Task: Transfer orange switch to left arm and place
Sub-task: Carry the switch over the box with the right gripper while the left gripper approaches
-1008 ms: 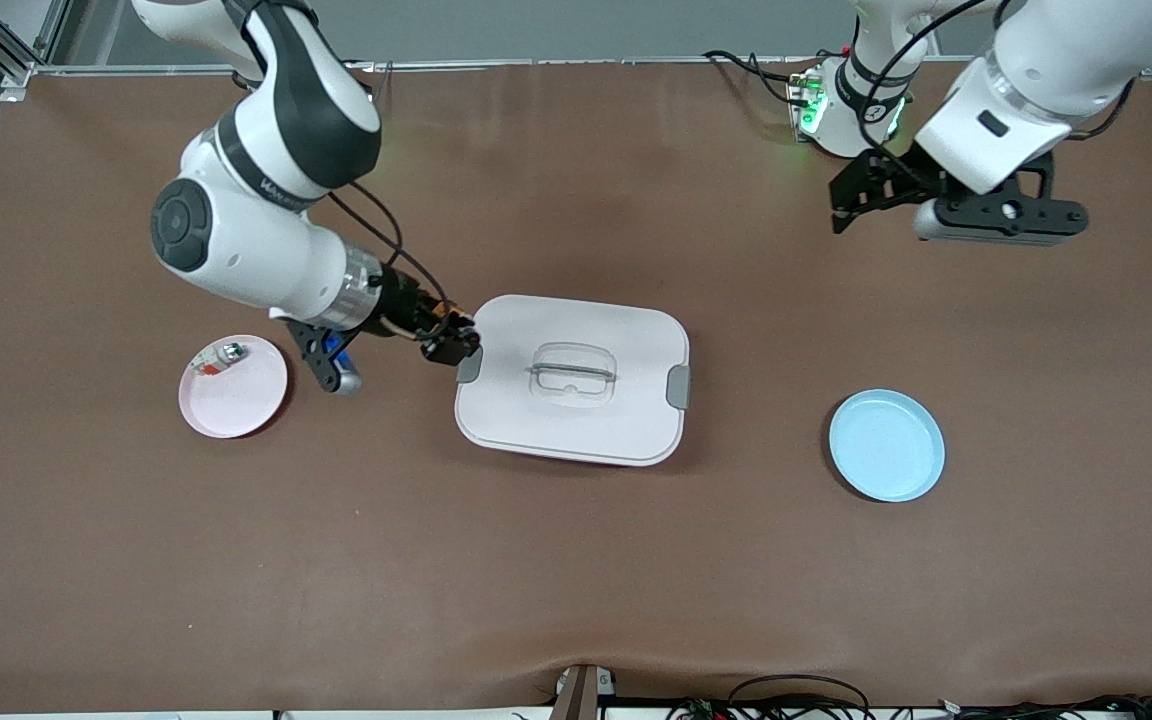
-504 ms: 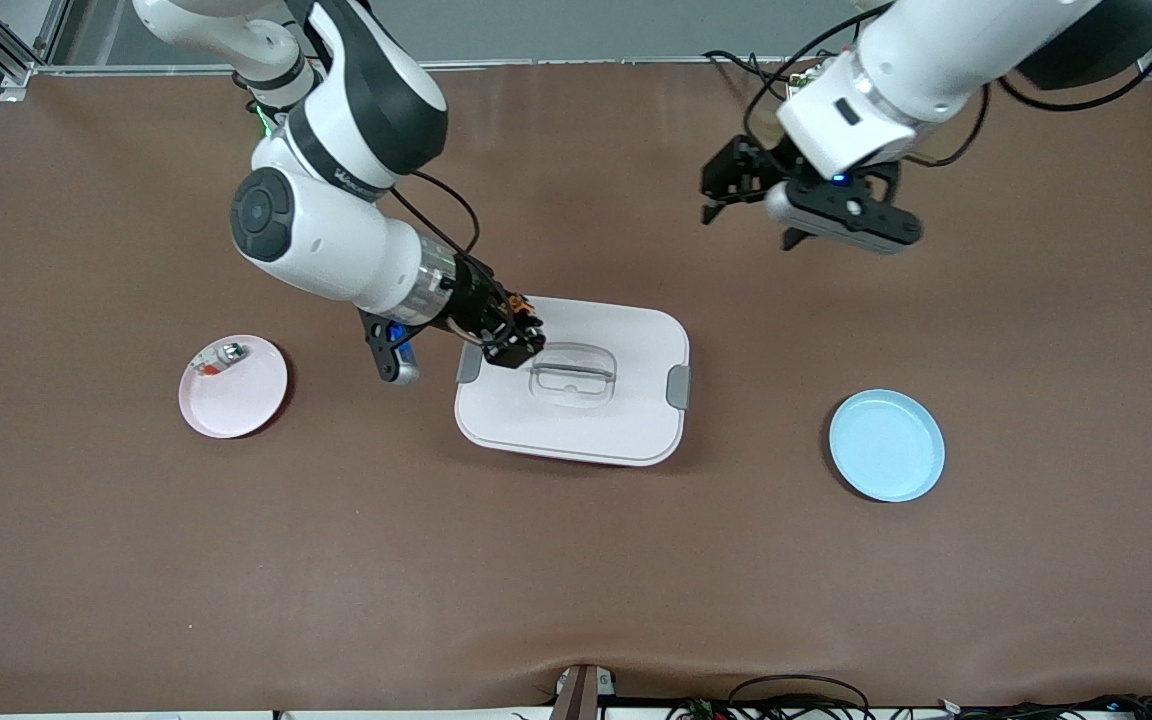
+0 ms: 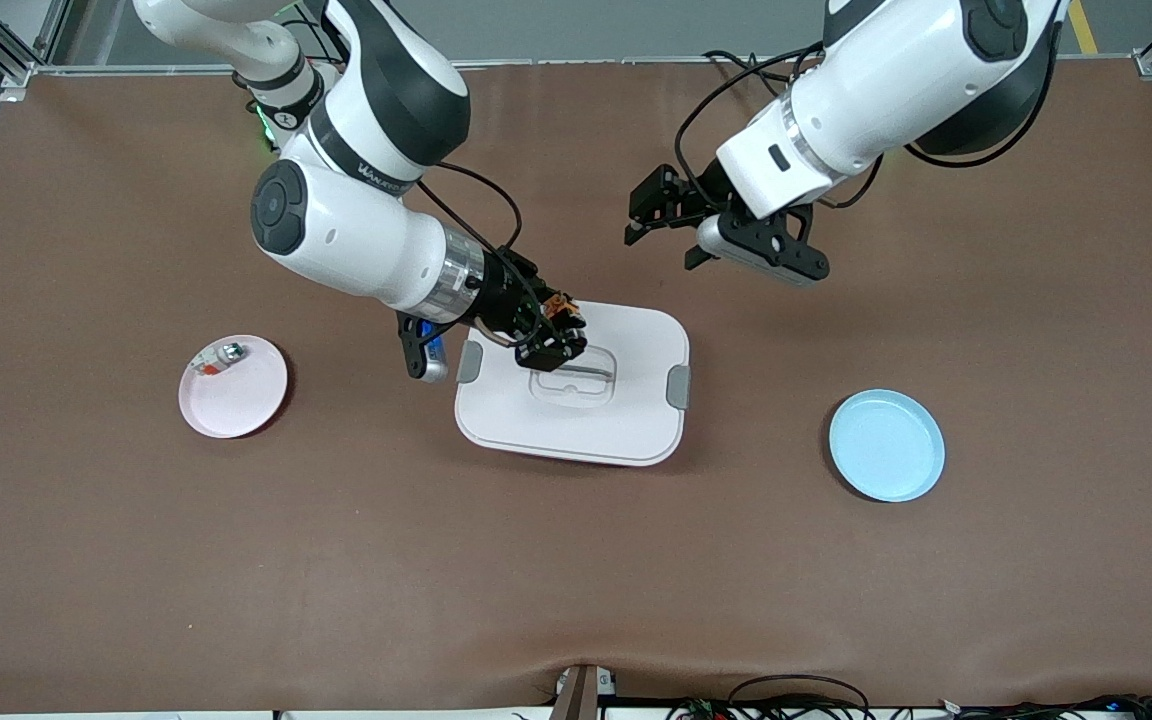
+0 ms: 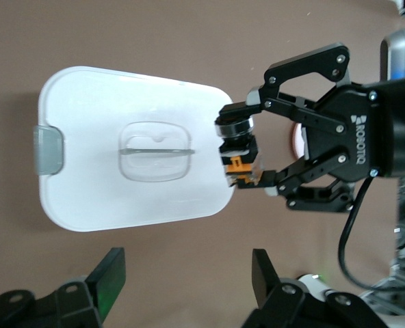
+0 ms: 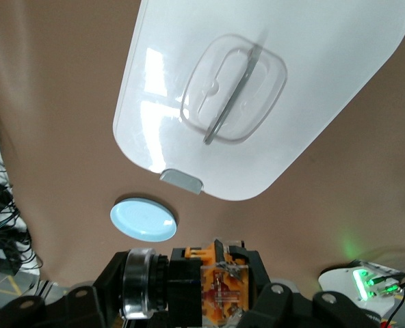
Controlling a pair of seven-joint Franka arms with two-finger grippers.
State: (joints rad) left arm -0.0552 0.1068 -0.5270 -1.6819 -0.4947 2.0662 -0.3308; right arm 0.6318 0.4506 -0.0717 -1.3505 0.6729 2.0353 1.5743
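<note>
My right gripper is shut on the orange switch and holds it over the lid of the white box, next to the clear handle. In the right wrist view the switch sits between the jaws, with the box below. My left gripper is open and empty, up over the table beside the box's edge farthest from the front camera. In the left wrist view its own fingers frame bare table, and the box and the held switch lie ahead of my left gripper.
A pink plate toward the right arm's end holds a small silver-and-clear piece. A blue plate lies toward the left arm's end, and it also shows in the right wrist view. The brown table spreads wide nearer the front camera.
My right gripper has carried the switch from the box's edge to over the lid's handle. My left arm has swung in from its end of the table toward the box.
</note>
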